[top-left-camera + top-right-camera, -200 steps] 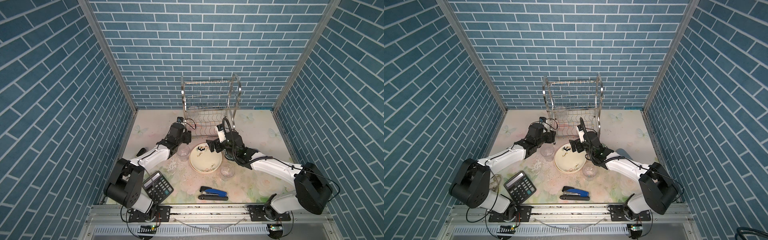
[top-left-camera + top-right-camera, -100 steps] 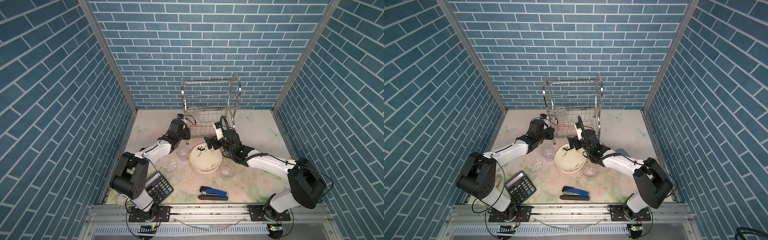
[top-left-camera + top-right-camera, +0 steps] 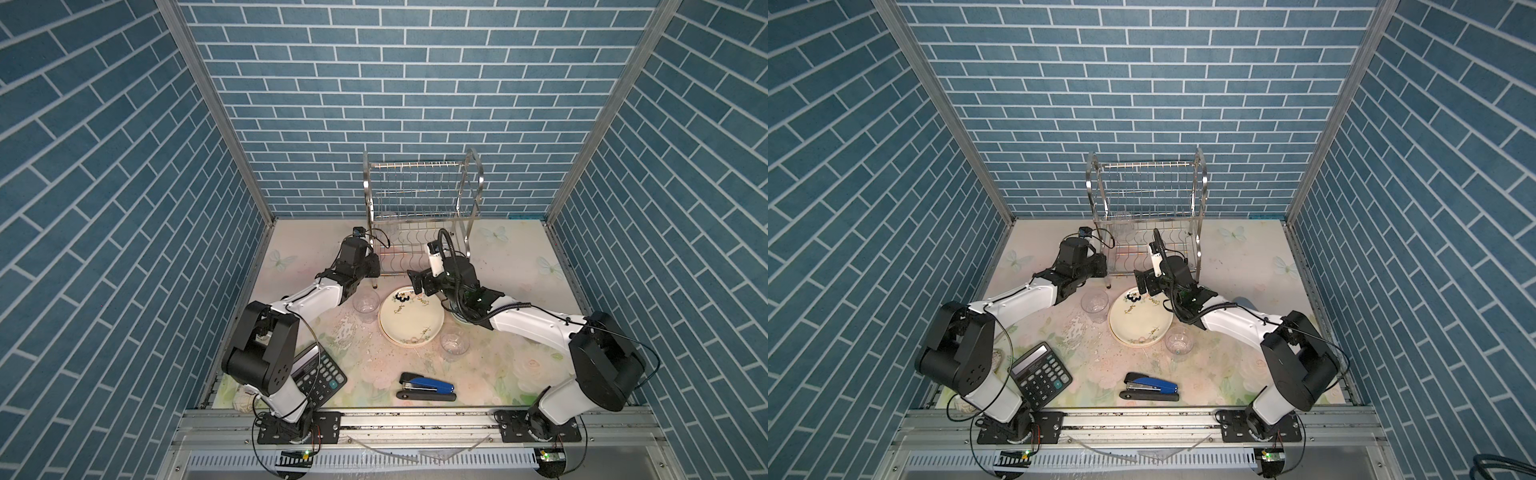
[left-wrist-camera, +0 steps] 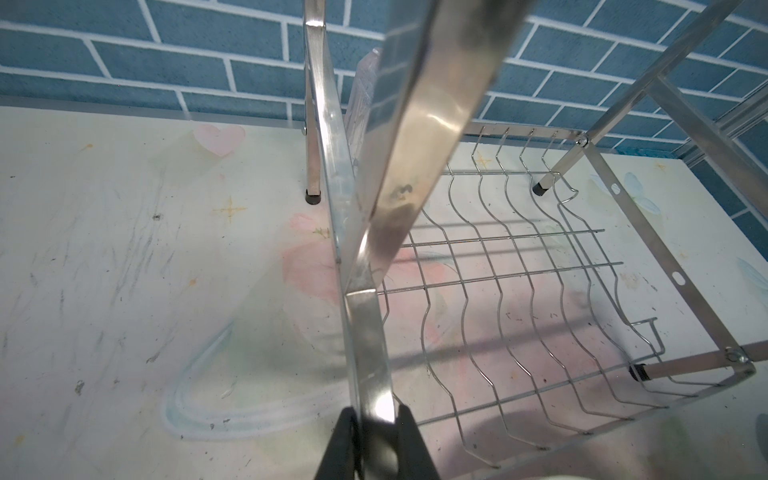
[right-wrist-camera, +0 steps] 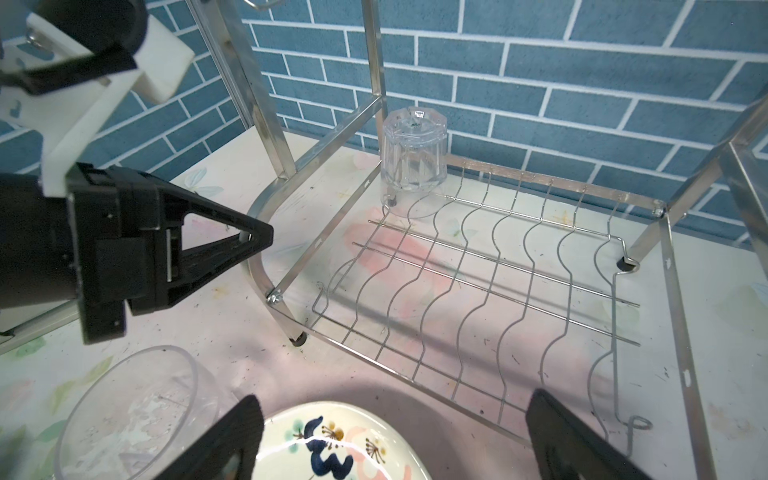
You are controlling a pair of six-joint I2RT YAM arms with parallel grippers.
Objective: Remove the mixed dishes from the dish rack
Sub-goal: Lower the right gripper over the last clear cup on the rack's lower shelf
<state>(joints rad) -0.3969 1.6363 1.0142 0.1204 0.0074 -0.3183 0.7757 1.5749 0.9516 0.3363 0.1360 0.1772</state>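
Note:
The steel dish rack (image 3: 419, 216) (image 3: 1146, 216) stands at the back. My left gripper (image 4: 376, 419) (image 3: 375, 269) (image 3: 1103, 269) is shut on the rack's front-left frame bar (image 4: 370, 332). One clear tumbler (image 5: 413, 160) sits upside down in the lower shelf's back corner. My right gripper (image 5: 392, 409) (image 3: 419, 286) (image 3: 1144, 286) hangs open over the far edge of the cream floral plate (image 5: 332, 444), which tops a stack (image 3: 410, 318) (image 3: 1140, 318) on the table. Two more tumblers stand beside the stack, left (image 3: 366, 302) (image 3: 1094, 302) and front right (image 3: 454, 343) (image 3: 1178, 341).
A black calculator (image 3: 318, 376) (image 3: 1040, 374) lies at the front left by the left arm's base. A blue stapler (image 3: 426, 386) (image 3: 1150, 386) lies at the front middle. Blue brick walls close in on three sides.
My left gripper has moved a little towards the rack's front-left leg and closed on the frame bar. The right gripper has stayed open in nearly the same place.

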